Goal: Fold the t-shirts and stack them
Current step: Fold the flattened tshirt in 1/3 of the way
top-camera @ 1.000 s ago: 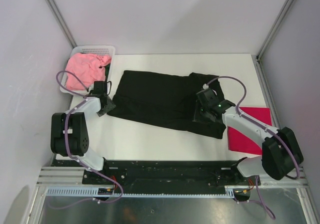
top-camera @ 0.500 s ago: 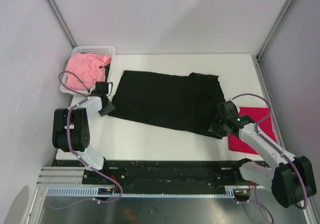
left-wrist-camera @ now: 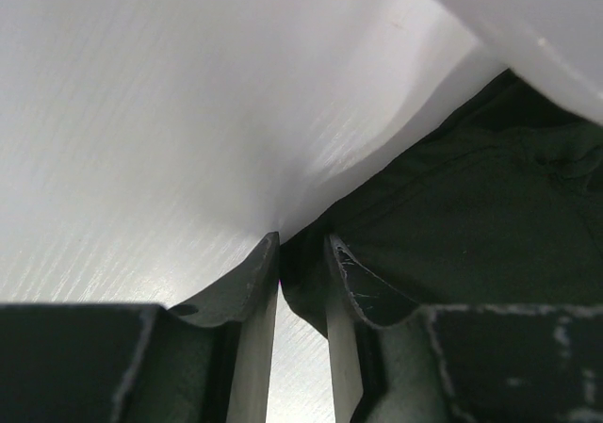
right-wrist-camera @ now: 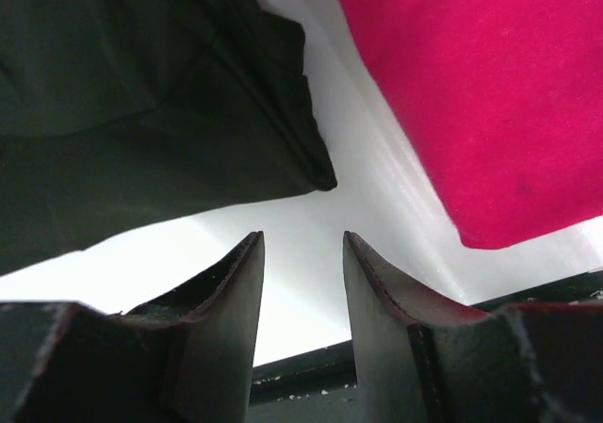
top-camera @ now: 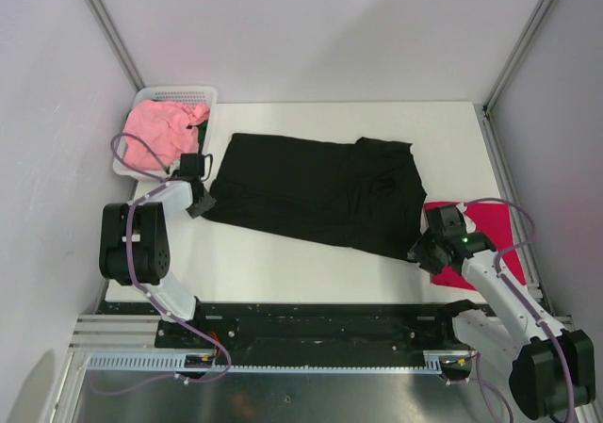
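The black t-shirt (top-camera: 311,192) lies spread flat across the middle of the table. My left gripper (top-camera: 198,203) sits at its near-left corner. In the left wrist view, that corner of the black t-shirt (left-wrist-camera: 452,225) reaches in between the tips of the left gripper (left-wrist-camera: 301,242), whose jaws stand narrowly apart. My right gripper (top-camera: 421,252) is open and empty. It hovers over bare table between the black t-shirt's (right-wrist-camera: 141,93) near-right corner and the folded crimson t-shirt (right-wrist-camera: 471,84). The salmon pink t-shirt (top-camera: 160,131) is bunched in the basket.
The white mesh basket (top-camera: 174,91) stands at the far left corner. The crimson t-shirt (top-camera: 492,218) lies by the right edge, partly under the right arm. The black front rail (right-wrist-camera: 311,376) shows just beyond the right fingers.
The right gripper left the black shirt's right part, pulled back toward the near right off the cloth, and opened wider. The left jaws narrowed around the shirt's corner.
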Controlling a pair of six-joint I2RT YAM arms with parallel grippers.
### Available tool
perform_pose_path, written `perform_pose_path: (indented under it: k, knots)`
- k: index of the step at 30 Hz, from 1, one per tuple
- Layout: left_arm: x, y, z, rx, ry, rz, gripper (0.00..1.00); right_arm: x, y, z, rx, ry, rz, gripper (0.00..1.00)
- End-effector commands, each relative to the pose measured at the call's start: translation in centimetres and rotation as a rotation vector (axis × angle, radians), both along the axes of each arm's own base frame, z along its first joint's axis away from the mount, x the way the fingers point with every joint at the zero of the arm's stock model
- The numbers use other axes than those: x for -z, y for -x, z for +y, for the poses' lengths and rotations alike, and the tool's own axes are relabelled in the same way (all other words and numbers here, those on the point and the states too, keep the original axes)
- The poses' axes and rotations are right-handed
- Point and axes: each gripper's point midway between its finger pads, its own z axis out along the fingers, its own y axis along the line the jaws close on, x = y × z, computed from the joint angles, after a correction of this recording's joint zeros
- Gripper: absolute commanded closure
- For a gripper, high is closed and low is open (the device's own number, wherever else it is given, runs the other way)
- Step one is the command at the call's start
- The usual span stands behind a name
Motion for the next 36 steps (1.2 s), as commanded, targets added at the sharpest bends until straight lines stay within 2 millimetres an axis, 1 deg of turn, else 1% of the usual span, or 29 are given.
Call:
perform_pose_path:
  k: [1,5,9,15,18,24,27,30,36]
  knots:
    - [-1.0,-1.3,0.8,-0.023,-0.04,-0.034,0.71,0.3,-0.3,-1.7,0.055,0.054,-0.011,0.56]
    - [-1.0,-1.5,0.7,-0.018,-0.038,-0.037,0.71,0.8,-1.6,-1.2,0.032,0.04,-0.027,0.56]
    - [-1.3,-1.6,0.5,-0.008,-0.03,-0.044,0.7,1.9,-2.5,-0.8,0.008,0.039,-0.01,0.56]
    - [-2.0,-1.6,0.4,0.003,-0.031,-0.061,0.64,2.9,-3.3,-0.7,-0.001,0.051,0.003,0.57]
    - [-2.3,-1.7,0.4,0.012,-0.033,-0.07,0.61,3.2,-3.4,-1.2,0.009,0.076,0.009,0.65]
    - [-3.5,-1.9,-0.2,0.037,-0.007,-0.117,0.56,3.2,-3.5,-1.9,0.02,0.106,0.005,0.88]
    - [-3.7,-2.1,-0.3,0.05,-0.002,-0.128,0.55,3.2,-3.6,-2.0,0.016,0.11,0.003,0.96]
    - [-3.4,-2.0,-0.5,0.06,0.005,-0.119,0.54,3.0,-3.7,-2.0,0.012,0.114,0.0,0.99]
    - [-1.8,-1.7,-0.5,0.052,0.004,-0.075,0.54,2.6,-3.9,-1.9,-0.001,0.105,-0.009,1.0]
